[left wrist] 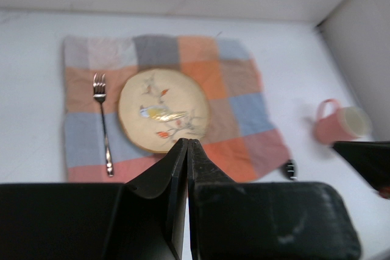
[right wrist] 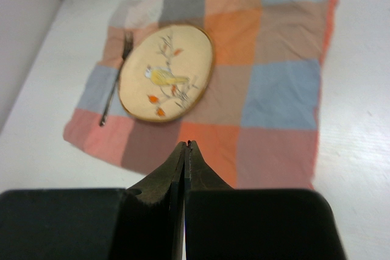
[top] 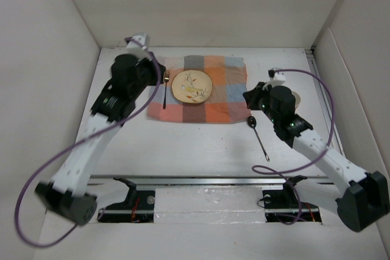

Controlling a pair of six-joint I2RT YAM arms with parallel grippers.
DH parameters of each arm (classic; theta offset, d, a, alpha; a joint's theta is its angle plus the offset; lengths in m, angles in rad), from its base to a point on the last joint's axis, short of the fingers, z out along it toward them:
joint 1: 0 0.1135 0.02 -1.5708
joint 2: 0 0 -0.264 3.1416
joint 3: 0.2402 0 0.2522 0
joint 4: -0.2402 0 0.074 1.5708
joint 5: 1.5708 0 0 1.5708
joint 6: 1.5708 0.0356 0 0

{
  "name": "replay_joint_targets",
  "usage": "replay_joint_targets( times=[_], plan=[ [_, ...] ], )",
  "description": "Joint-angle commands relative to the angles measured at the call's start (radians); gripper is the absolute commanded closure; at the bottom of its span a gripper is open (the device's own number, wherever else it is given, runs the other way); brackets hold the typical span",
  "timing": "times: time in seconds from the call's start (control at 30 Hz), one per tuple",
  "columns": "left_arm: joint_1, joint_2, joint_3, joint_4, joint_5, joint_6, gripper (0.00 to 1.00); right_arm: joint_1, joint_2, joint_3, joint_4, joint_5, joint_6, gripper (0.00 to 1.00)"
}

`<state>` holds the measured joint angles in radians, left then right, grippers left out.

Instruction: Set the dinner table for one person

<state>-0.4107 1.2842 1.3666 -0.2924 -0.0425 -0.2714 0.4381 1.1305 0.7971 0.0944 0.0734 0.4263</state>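
Two claws pinched closed, empty: left gripper (left wrist: 187, 142), right gripper (right wrist: 185, 144). Dinner table (top: 183, 150) fills mid-frame, white strip below cloth (top: 226, 92). Cloth upper centre w/ plate (top: 191, 86); fork (top: 165, 89) btwn plate & left edge. Spoon (top: 259, 136) just off lower-right corner.

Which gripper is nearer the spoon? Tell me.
Right. The right gripper sits just beyond the spoon, at its bowl end; the left gripper is across the cloth, by the fork.
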Motion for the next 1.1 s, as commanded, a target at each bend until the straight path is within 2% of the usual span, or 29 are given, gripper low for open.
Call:
replay_joint_targets(
  times=[0.0,0.03,0.1,0.13,0.17,0.23,0.27,0.33,0.4,0.43,0.57,0.67,1.07],
  plan=[
    [0.012,-0.245,-0.199,0.041,0.171,-0.083,1.00,0.004,-0.129,-0.113,-0.162,0.114,0.020,1.00],
    [0.012,-0.297,-0.237,0.042,0.193,-0.084,1.00,0.004,-0.153,-0.157,-0.232,0.140,0.037,1.00],
    [0.012,-0.414,-0.325,0.027,0.228,-0.094,1.00,-0.007,-0.205,-0.203,-0.269,0.141,0.075,0.91],
    [0.012,-0.445,-0.337,0.015,0.242,-0.086,1.00,-0.018,-0.221,-0.251,-0.283,0.135,0.094,0.85],
    [0.012,-0.491,-0.353,-0.010,0.268,-0.072,1.00,-0.038,-0.233,-0.274,-0.285,0.099,0.118,0.75],
    [0.012,-0.535,-0.368,-0.020,0.296,-0.062,0.90,-0.065,-0.229,-0.300,-0.310,0.057,0.138,0.67],
    [0.012,-0.580,-0.383,-0.024,0.317,-0.058,0.81,-0.079,-0.225,-0.314,-0.318,0.046,0.153,0.59],
    [0.012,-0.634,-0.403,-0.016,0.343,-0.057,0.74,-0.116,-0.204,-0.326,-0.321,0.040,0.155,0.54],
    [0.012,-0.709,-0.434,-0.014,0.354,-0.055,0.73,-0.140,-0.175,-0.314,-0.314,0.032,0.154,0.52],
    [-0.032,-0.730,-0.440,-0.019,0.345,-0.057,0.73,-0.163,-0.152,-0.303,-0.314,0.017,0.146,0.52],
    [-0.141,-0.805,-0.472,-0.007,0.210,-0.028,0.72,-0.174,-0.019,-0.262,-0.279,-0.020,0.124,0.51],
    [-0.198,-0.838,-0.489,-0.010,0.170,-0.023,0.72,-0.174,0.061,-0.239,-0.271,-0.024,0.131,0.49],
    [-0.252,-0.948,-0.505,0.016,0.095,-0.014,0.72,-0.165,0.169,-0.154,-0.337,-0.066,0.189,0.49]
  ],
)
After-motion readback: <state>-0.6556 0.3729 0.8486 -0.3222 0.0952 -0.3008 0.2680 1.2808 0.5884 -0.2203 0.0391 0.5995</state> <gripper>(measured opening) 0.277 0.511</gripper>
